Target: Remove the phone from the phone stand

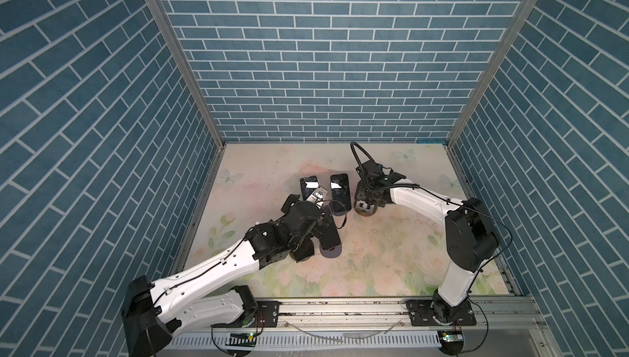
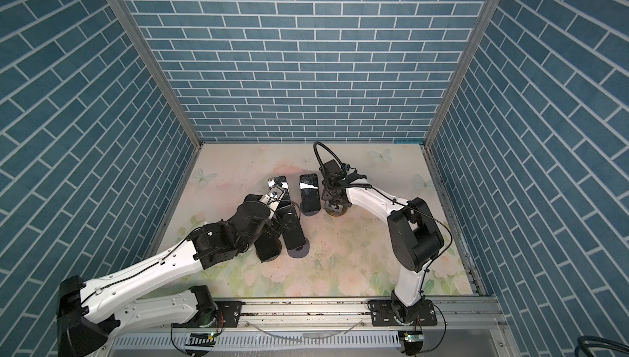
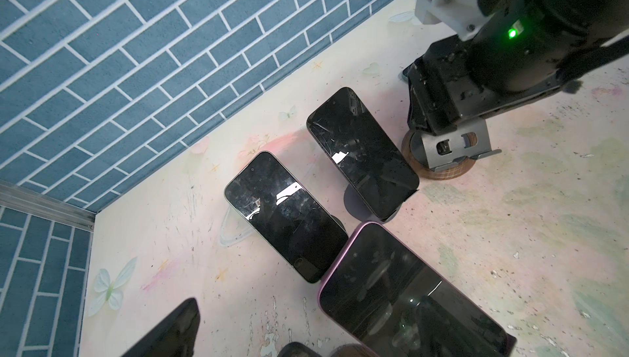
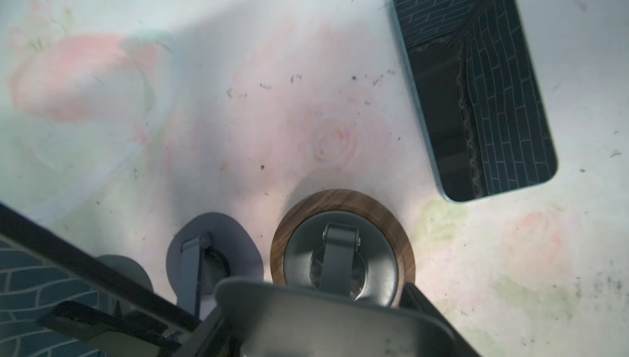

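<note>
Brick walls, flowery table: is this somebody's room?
Likely a robot test booth, not a home: printed brick panels box in a floral tabletop; a metal rail carries the left arm and right arm.

On floral-print table point(image 1: 391, 256): wood-ringed round grey phone stand point(image 1: 366, 213) just right of propped black glass phone point(image 1: 340, 195); blue-edged phone point(image 4: 473, 83) lies flat behind stand.

1. No lettering, brand, number or sign can be read in any view.
2. The phone point(image 4: 473, 83) lying flat on the worktop point(image 4: 272, 66) has a dark screen that mirrors only brick pattern.
3. The phone stand point(image 4: 342, 246), wood-ringed with grey metal, shows no legible marking.
4. The purple-edged phone point(image 3: 408, 290) and the scratched black phone point(image 3: 362, 149) show dark screens without characters.
</note>
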{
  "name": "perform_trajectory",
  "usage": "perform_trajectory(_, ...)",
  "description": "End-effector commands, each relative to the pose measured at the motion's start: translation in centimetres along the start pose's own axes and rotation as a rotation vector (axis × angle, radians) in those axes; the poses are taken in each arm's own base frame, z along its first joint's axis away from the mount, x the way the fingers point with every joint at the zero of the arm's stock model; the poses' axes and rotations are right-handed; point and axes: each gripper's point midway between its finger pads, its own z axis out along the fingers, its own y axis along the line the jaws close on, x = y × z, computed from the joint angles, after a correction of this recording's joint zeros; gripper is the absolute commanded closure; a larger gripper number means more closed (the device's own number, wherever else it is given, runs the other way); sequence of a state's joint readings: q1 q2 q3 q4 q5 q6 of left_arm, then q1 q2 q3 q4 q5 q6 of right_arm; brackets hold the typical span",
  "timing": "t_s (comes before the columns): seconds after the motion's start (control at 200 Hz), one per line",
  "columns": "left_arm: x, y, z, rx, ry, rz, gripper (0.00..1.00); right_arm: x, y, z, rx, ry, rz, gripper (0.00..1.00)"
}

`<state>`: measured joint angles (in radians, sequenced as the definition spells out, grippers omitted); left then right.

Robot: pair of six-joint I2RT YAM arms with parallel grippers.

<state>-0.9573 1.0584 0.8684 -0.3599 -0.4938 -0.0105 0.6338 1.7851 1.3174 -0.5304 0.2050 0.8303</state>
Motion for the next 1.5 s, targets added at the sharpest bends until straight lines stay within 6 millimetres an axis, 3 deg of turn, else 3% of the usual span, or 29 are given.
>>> perform_trajectory(0.0, -0.2, 0.2, -0.5, -0.002, -0.013, -0.001, 0.00, -4.8, 0.1, -3.5, -0.066, -0.115, 0.038, 0.39)
perform_trajectory(0.42, 0.4, 0.6, -0.7, -0.017, -0.001, -0.010, 0.00, -10.9, -9.9, -7.1, 0.045, -0.236, 0.179, 0.39)
perform_trajectory(0.755, 0.5, 1.1, -1.3, -0.027, -0.019, -0.045, 0.00, -11.4, -17.4, -6.1, 0.150, -0.230, 0.288, 0.39)
perform_trajectory(1.04, 0.4, 1.3, -1.5, -0.028, -0.028, -0.064, 0.00, -10.1, -20.0, -3.2, 0.159, -0.167, 0.353, 0.39)
perform_trajectory(1.496, 0.5, 1.2, -1.5, -0.025, -0.022, -0.075, 0.00, -8.9, -21.2, -0.7, 0.184, -0.103, 0.384, 0.37)
